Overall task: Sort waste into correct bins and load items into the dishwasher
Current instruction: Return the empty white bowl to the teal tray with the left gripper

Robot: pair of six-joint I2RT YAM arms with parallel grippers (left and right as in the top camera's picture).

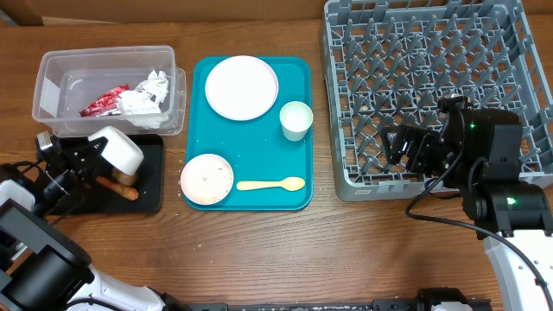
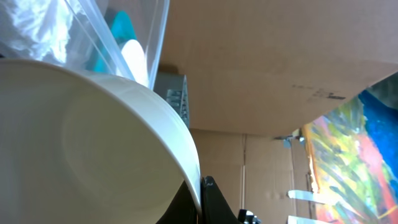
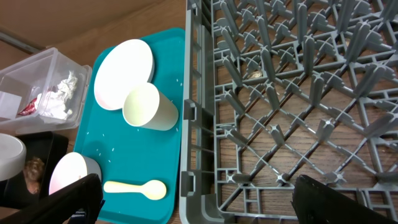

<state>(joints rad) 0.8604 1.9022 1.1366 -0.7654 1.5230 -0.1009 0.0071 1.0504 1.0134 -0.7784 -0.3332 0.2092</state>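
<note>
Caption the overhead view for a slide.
Left end effector holds small white bowl over black tray; plate, cup, spoon sit on teal tray.

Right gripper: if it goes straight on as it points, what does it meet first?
Probably the grey plastic lattice dish rack's left wall, with the white cup beyond; depth is unclear.

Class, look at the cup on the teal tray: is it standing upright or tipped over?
Upright. Seen from overhead, the cup shows its round open mouth facing up, with its base resting on the tray.
</note>
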